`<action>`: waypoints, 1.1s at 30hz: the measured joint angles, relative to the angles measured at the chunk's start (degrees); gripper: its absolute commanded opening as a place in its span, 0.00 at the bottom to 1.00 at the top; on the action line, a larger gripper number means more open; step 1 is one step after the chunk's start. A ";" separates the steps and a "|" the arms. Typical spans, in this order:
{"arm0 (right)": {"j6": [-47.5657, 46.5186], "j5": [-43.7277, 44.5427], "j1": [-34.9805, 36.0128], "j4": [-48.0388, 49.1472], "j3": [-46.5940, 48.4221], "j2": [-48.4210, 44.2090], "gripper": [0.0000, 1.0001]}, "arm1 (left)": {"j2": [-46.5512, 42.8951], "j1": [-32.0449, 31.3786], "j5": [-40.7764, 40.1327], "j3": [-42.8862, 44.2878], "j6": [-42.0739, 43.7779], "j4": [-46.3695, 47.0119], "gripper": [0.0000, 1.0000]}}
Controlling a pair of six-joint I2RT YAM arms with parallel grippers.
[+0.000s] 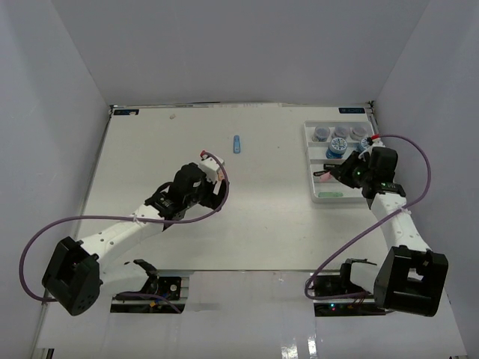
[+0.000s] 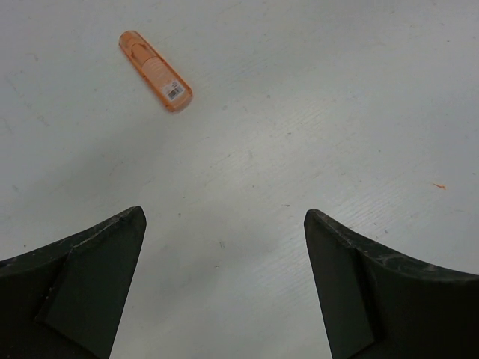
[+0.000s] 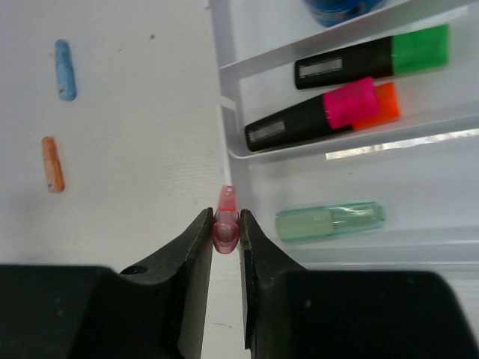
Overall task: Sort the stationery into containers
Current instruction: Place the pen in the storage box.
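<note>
My right gripper (image 3: 224, 217) is shut on a pastel pink highlighter (image 3: 226, 203) and holds it over the left rim of the white tray (image 3: 419, 168). In the top view this gripper (image 1: 337, 173) is over the tray (image 1: 309, 161). The tray holds black highlighters with green (image 3: 374, 60), pink (image 3: 322, 114) and orange (image 3: 385, 101) caps, a pastel green one (image 3: 329, 221), and several jars (image 1: 340, 133). My left gripper (image 2: 224, 215) is open and empty above the bare table. An orange highlighter (image 2: 155, 70) lies ahead of it. A blue highlighter (image 1: 237, 143) lies farther back.
The orange (image 3: 52, 163) and blue (image 3: 65, 69) highlighters lie on the white table left of the tray. White walls enclose the table on the left, back and right. Purple cables loop beside both arms.
</note>
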 measured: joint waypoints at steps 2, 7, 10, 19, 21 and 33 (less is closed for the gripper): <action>-1.14 0.00 -3.52 -1.01 -0.33 0.33 0.19 | 0.59 0.00 -1.92 0.13 -0.98 -0.57 0.98; -2.60 -1.95 -7.08 -1.99 -0.76 3.89 0.24 | 2.43 0.00 -4.90 1.05 -2.95 -1.62 0.98; -3.08 -2.27 -7.39 -2.19 -0.83 6.54 0.27 | 3.69 0.00 -6.10 1.66 -4.07 -2.14 0.98; -3.65 -0.81 -7.43 -4.02 -0.83 9.86 0.70 | 5.57 0.00 -6.69 2.05 -7.21 -2.95 0.98; -3.82 1.14 -7.43 -5.09 -0.79 9.25 0.74 | 6.01 0.00 -6.69 2.10 -8.66 -3.06 0.98; -3.65 3.26 -7.63 -4.92 -0.68 -13.42 0.91 | 18.67 0.00 -12.61 13.22 -26.27 -5.01 0.98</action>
